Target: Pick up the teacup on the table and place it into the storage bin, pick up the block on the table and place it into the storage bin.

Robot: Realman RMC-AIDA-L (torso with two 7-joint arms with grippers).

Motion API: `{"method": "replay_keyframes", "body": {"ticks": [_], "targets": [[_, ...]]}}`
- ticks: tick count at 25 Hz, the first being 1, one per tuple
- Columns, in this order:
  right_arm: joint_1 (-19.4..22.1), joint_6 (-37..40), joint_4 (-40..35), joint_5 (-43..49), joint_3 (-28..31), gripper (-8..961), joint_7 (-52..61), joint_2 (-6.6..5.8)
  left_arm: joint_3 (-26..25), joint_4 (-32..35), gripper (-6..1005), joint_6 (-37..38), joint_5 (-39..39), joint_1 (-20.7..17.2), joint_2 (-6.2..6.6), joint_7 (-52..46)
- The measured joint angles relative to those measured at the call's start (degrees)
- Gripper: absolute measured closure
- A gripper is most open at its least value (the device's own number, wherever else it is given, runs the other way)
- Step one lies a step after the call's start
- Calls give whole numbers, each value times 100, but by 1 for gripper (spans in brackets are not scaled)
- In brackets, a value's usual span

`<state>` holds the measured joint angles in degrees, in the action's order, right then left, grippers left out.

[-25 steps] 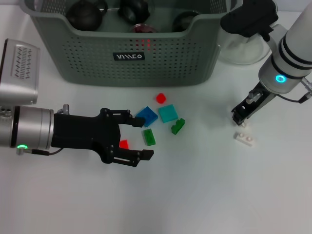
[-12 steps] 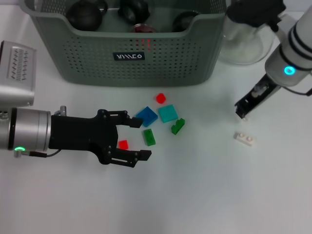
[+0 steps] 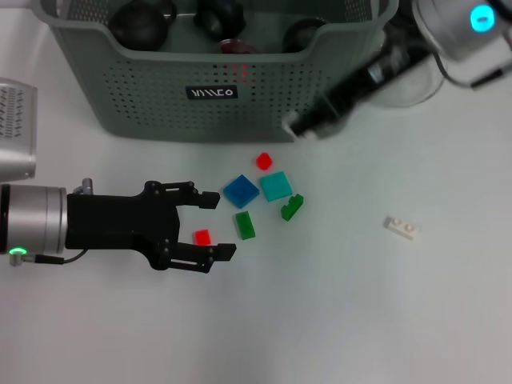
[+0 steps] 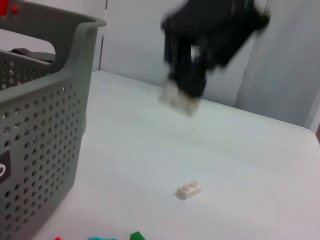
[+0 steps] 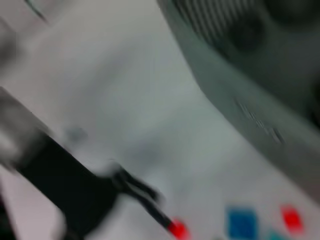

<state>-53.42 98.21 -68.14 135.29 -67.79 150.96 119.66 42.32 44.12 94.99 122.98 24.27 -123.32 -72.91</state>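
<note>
Swinging up from the table beside the white 2-stud brick (image 3: 402, 228), the right gripper (image 3: 308, 124) now hangs in front of the storage bin (image 3: 212, 94), close to its dipped front rim, with a small pale block (image 3: 290, 126) at its tip; the motion smears it, so it is probably closed on that block, though the fingers themselves cannot be made out. Meanwhile the left gripper (image 3: 210, 226) has slid back toward the robot's left and rests low over the table with its jaws spread wide, a small red block (image 3: 202, 237) lying between the fingers.

To finish this step well, the right arm should carry the pale block clear over the rim before letting go, since a release here would likely drop it on the table in front of the bin. It should also stay apart from the glass pitcher (image 3: 412, 84) just beside the bin's right end.

Loose pieces lie near the left gripper: a blue block (image 3: 240, 191), a teal block (image 3: 275, 186), 2 green blocks (image 3: 245, 225), and a second red one (image 3: 263, 161). Dark round items sit inside the bin, cut off by the frame edge; whether any is the teacup is unclear. Blur makes the right wrist view almost unreadable
</note>
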Motion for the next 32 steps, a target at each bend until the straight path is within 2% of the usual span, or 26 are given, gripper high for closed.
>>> {"method": "replay_keyframes", "body": {"ticks": [1,2,5,8,10,11,15,19,22,25,32], "targets": [[-314,29,14,-378,262,840,-35,-71,-7,0,152,16,2,1,1,1],[-314,29,14,-378,262,840,-35,-71,-10,0,152,23,3,6,1,2],[-852,-83,245,-574,655,840,-60,-258,-12,0,152,35,6,34,5,3],[-1429,-495,857,-227,786,840,-61,-504,-14,4,152,37,7,50,14,5],[-1760,-947,1314,241,785,840,-83,-590,-14,8,153,37,7,62,18,5],[-1869,-1146,1494,467,776,840,-113,-588,-14,9,153,37,7,75,18,5],[-2301,-2193,2584,1273,697,840,-330,-473,-14,9,153,37,-18,90,19,9],[-2486,-3150,3475,1660,514,840,-512,-266,-14,9,153,37,-31,100,19,13],[-2444,-3608,3582,1719,372,839,-583,-95,-13,9,153,37,-36,106,19,14],[-2419,-3860,3639,1724,246,839,-606,0,-12,8,153,37,-38,113,19,14],[-2419,-4029,3640,1724,110,811,-599,48,-4,-5,153,37,-32,114,19,14]]}}
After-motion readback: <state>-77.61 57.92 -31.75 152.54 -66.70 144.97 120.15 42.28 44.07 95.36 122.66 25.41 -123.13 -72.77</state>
